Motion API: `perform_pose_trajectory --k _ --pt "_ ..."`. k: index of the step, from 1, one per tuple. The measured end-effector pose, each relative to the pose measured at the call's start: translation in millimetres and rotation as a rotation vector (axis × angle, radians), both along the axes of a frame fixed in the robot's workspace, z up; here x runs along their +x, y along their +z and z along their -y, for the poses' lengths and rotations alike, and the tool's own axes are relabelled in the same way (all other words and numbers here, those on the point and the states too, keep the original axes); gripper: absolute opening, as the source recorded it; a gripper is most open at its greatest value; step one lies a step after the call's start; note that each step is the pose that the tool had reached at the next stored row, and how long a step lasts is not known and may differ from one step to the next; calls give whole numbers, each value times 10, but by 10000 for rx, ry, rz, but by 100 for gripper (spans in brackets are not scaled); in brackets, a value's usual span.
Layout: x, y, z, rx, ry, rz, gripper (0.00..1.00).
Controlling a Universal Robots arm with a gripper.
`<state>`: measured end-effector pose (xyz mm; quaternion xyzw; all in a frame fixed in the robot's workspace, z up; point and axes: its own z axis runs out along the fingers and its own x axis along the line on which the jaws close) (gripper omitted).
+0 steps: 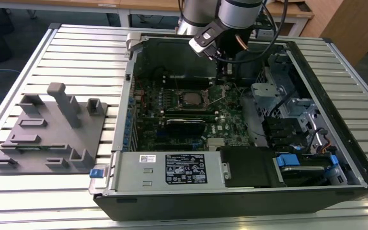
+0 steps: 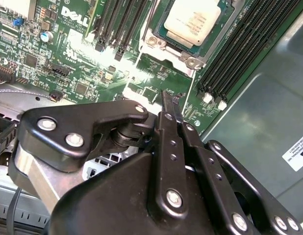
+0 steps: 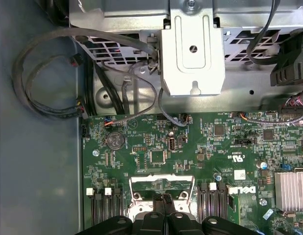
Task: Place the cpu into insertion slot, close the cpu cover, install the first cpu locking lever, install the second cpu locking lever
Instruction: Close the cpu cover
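Reading the jaws: we see the two fingers [image 2: 167, 113] pressed together, with nothing visible between them.
Gripper [image 3: 164, 198]: it hangs low over the motherboard [image 3: 156, 147], its tips just in front of the cpu cover's cut-out. We cannot tell whether they touch the frame.
Cpu cover [image 3: 161, 179]: it is swung open, away from the socket, and green board shows through its square opening.
Cpu [image 2: 193, 22]: it is seated in the insertion slot [image 2: 156, 42] with its pale face bare, and long black memory slots [image 2: 239, 54] run beside it.
Step in hand: we judge that placing the cpu is done and closing the cover is the work now, since the closed tips sit at the cover's free end.
What it calls for: in our judgement, a steady push on that free edge to fold the frame down over the cpu. The tips must stay off the chip's face and off the small parts on the board.
Setting: in the exterior view, the arm reaches into the open computer case [image 1: 312, 143], which lies on a slatted table [image 1: 75, 57].
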<state>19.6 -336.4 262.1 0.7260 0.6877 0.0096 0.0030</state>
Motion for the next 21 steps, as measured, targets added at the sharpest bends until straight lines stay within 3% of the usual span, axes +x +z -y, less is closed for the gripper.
perform_pose_trajectory --k 21 --pt "44 0 0 0 3 0 10"
